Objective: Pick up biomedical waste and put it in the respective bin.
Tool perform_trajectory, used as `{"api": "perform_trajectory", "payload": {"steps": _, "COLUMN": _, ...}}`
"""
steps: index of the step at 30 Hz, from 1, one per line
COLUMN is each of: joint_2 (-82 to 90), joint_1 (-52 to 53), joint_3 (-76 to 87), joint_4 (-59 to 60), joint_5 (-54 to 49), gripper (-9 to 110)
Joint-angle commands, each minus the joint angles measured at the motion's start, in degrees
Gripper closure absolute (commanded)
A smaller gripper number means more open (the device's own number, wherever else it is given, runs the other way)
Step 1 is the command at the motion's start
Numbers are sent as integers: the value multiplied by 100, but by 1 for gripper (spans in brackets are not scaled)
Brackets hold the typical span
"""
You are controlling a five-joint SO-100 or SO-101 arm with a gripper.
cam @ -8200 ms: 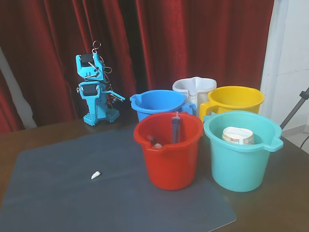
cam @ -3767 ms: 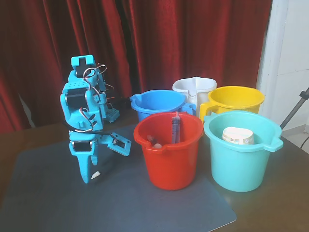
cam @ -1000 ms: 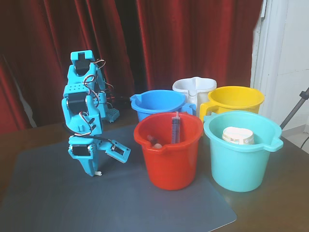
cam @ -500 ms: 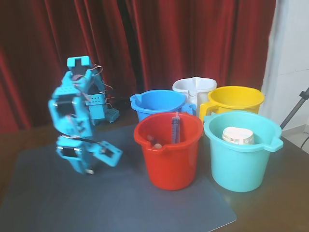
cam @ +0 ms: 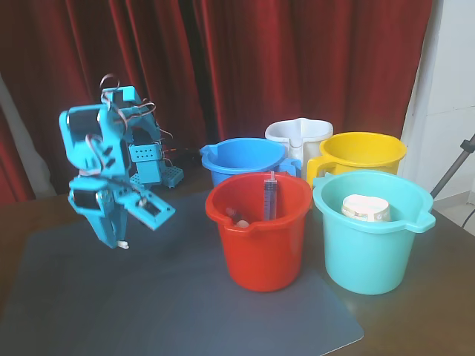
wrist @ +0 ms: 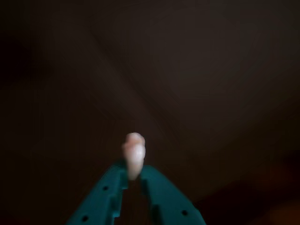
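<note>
Waste [wrist: 134,154], a small off-white tooth-like piece, is pinched at the tips of the gripper [cam: 119,242] and held clear above the mat [cam: 185,297], left of centre in the fixed view. Carrying appears to be the step in hand; next, a long swing rightward past the red bucket [cam: 260,245] to the yellow bin [cam: 361,153] is called for. Surroundings in the wrist view are dark and blurred.

Blue arm's hand [cam: 121,241] raised over grey mat [cam: 171,297], pinching tooth-like piece [cam: 125,243], yellow bucket [cam: 360,156] far right
</note>
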Motion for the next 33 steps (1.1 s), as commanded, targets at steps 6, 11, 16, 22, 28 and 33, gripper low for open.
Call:
{"api": "perform_trajectory", "payload": {"steps": 6, "joint_2": 264, "joint_1": -545, "joint_3": -1767, "joint_4": 1960, "joint_5": 1020, "gripper": 102}}
{"api": "perform_trajectory", "payload": {"steps": 11, "joint_2": 668, "joint_1": -1336, "joint_3": -2145, "joint_4": 1951, "joint_5": 1978, "gripper": 102}}
{"api": "perform_trajectory", "payload": {"steps": 16, "joint_2": 1204, "joint_1": -2188, "joint_3": -2153, "joint_4": 1582, "joint_5": 3199, "gripper": 102}}
{"api": "perform_trajectory", "payload": {"steps": 22, "joint_2": 1688, "joint_1": -2927, "joint_3": -2153, "joint_4": 1151, "joint_5": 4166, "gripper": 102}}
{"api": "perform_trajectory", "payload": {"steps": 28, "joint_2": 1960, "joint_1": -3946, "joint_3": -2153, "joint_4": 457, "joint_5": 5432, "gripper": 102}}
{"api": "perform_trajectory", "payload": {"steps": 33, "joint_2": 1907, "joint_1": -4553, "joint_3": -2153, "joint_4": -545, "joint_5": 5563, "gripper": 102}}
